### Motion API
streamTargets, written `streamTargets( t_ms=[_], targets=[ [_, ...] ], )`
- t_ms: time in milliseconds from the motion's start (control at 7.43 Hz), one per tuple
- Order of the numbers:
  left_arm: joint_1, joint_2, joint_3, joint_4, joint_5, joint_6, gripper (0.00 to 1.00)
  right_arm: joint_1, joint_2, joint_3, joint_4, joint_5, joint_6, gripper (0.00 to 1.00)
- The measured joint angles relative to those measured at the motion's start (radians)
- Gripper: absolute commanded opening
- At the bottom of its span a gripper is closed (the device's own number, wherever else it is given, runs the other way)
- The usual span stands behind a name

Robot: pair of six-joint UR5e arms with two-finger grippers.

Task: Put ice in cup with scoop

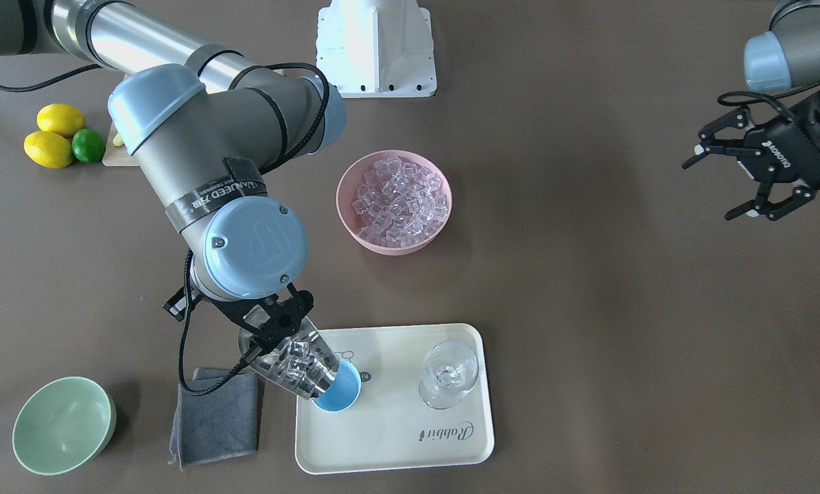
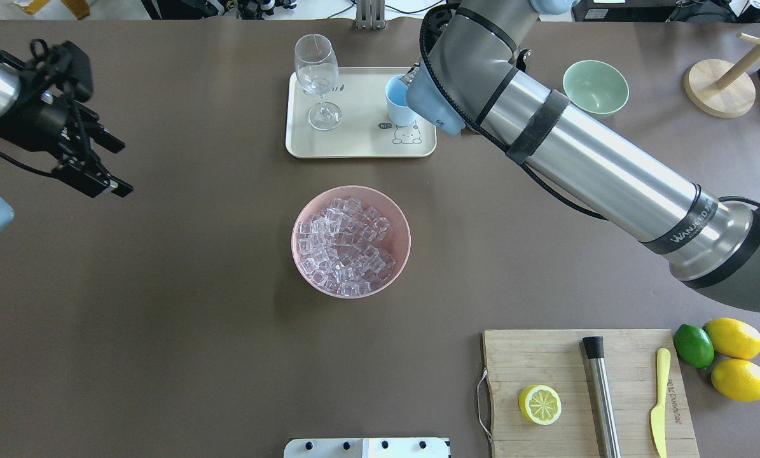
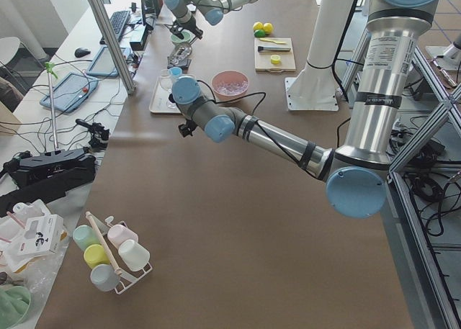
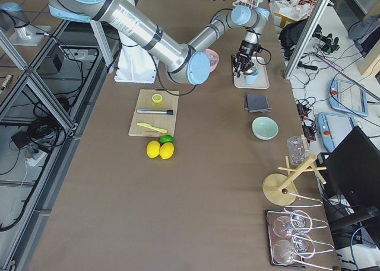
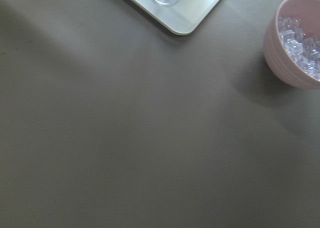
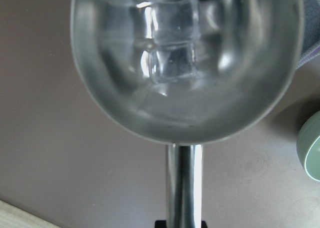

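Observation:
My right gripper (image 1: 267, 328) is shut on the rod handle of the steel scoop (image 1: 293, 367). The scoop tilts down, its open front at the rim of the light-blue cup (image 1: 339, 398) on the cream tray (image 1: 396, 446). Several ice cubes (image 1: 298, 363) lie in the trough; the right wrist view shows the scoop (image 6: 185, 103) with cubes (image 6: 172, 48) inside. More ice (image 2: 348, 245) fills a pink bowl (image 2: 402, 222) mid-table. The right arm partly hides the cup (image 2: 396, 102) in the overhead view. My left gripper (image 1: 711, 189) is open and empty, far from the tray.
A clear stemmed glass (image 1: 449, 374) stands on the tray beside the cup. A grey cloth (image 1: 217, 418) and a pale green bowl (image 1: 63, 425) lie next to the tray. A cutting board (image 2: 545, 356) holds a lemon half, a steel cylinder (image 2: 602, 394) and a yellow knife.

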Motion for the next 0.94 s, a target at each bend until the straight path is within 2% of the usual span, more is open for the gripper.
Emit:
streamTargets(
  t_ms=[404,538,808,942],
  targets=[
    [-0.216,0.080,0.165,0.000,-0.144,0.000,0.99,-0.002,0.042,-0.066,-0.025,-0.029,-0.029,0.00],
    [-0.269,0.112,0.208,-0.001,-0.121,-0.006,0.99,-0.006,0.049,-0.078,-0.034,-0.041,-0.032,0.00],
    [-0.316,0.148,0.245,0.013,0.021,-0.060,0.99,-0.011,0.057,-0.086,-0.056,-0.068,-0.036,0.00],
    [-0.342,0.158,0.250,0.061,0.053,-0.074,0.99,-0.016,0.065,-0.088,-0.068,-0.083,-0.037,0.00]
  ],
)
